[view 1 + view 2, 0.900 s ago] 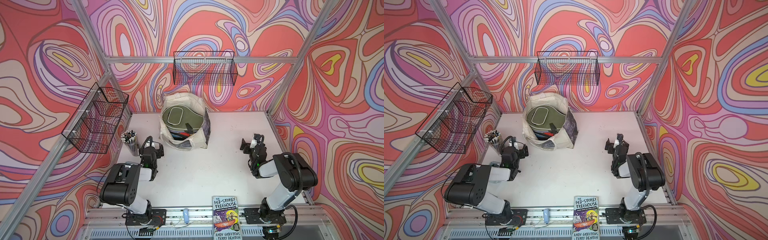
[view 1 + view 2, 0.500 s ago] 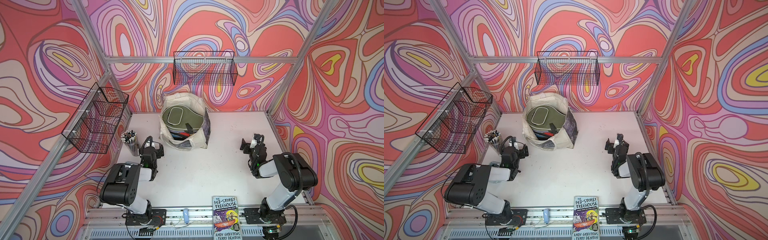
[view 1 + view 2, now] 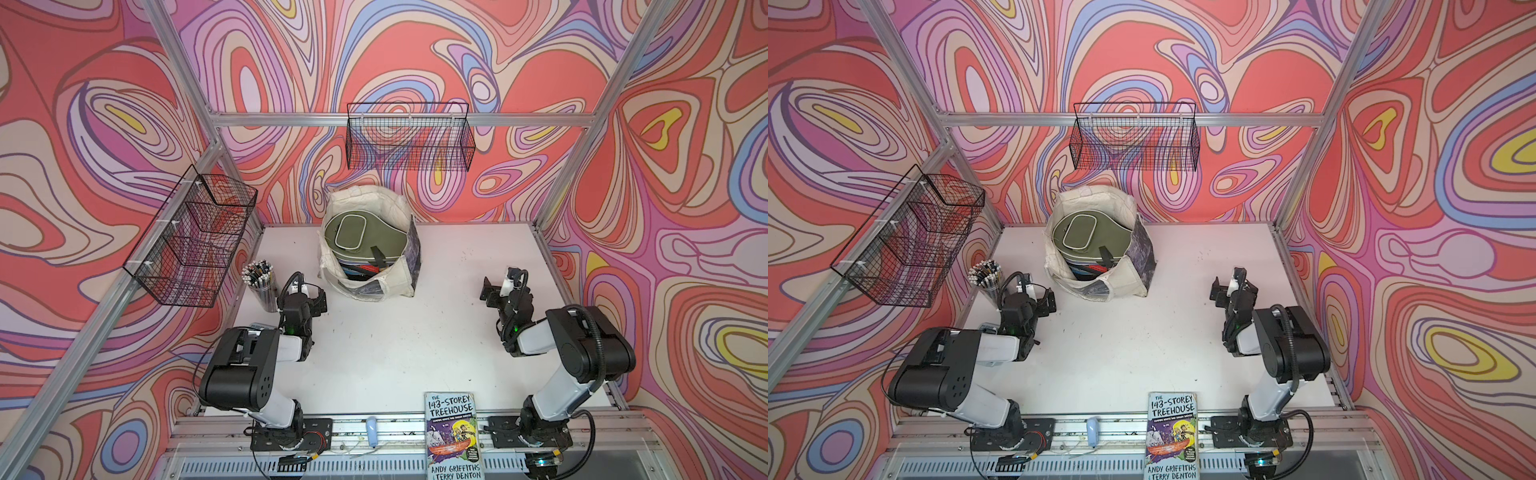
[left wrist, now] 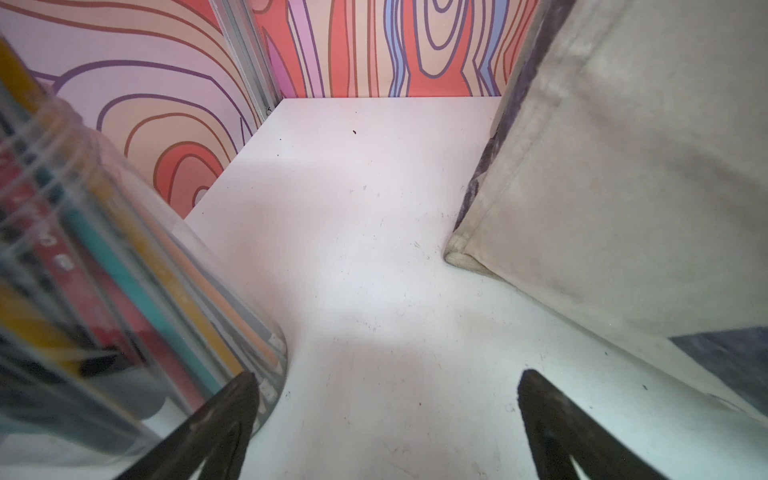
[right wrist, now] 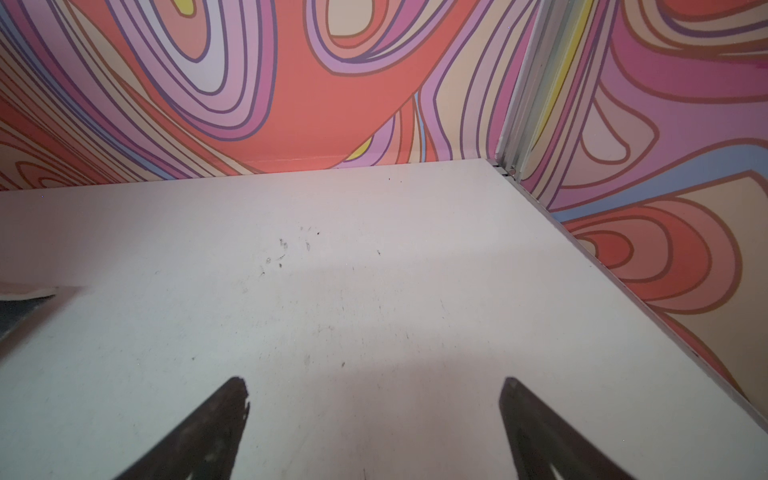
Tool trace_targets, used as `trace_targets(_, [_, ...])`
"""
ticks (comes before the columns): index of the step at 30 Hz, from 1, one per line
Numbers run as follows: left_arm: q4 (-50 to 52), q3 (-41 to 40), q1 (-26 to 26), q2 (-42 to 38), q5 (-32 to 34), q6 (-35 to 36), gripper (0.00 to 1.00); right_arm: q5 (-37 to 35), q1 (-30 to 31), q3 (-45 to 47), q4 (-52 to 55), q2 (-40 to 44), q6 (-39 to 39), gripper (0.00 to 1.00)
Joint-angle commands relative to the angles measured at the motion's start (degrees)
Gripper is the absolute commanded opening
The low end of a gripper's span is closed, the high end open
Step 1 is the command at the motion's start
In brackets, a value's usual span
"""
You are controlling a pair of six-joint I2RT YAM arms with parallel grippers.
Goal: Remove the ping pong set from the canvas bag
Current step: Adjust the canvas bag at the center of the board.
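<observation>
Both arms folded low; left pincer (image 4: 387,374), right pincer (image 5: 372,380) agape.

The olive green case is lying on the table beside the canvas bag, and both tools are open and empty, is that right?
Not quite: the olive green case lies inside the canvas bag, on top of its contents, as both top views show. The left tool and right tool are open and empty.
</observation>
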State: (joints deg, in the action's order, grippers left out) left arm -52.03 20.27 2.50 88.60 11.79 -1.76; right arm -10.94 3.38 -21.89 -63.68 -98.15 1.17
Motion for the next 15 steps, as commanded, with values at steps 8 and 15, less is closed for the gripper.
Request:
trace_targets(8, [0.0, 1.0, -0.4, 0.0, -0.5, -0.4, 1.0, -0.2, 0.2, -0.6, -0.9, 0.1, 0.2, 0.98])
trace_targets(15, [0.0, 1.0, -0.4, -0.1, -0.5, -0.4, 1.0, -0.3, 0.2, -0.6, -1.0, 0.1, 0.2, 0.98])
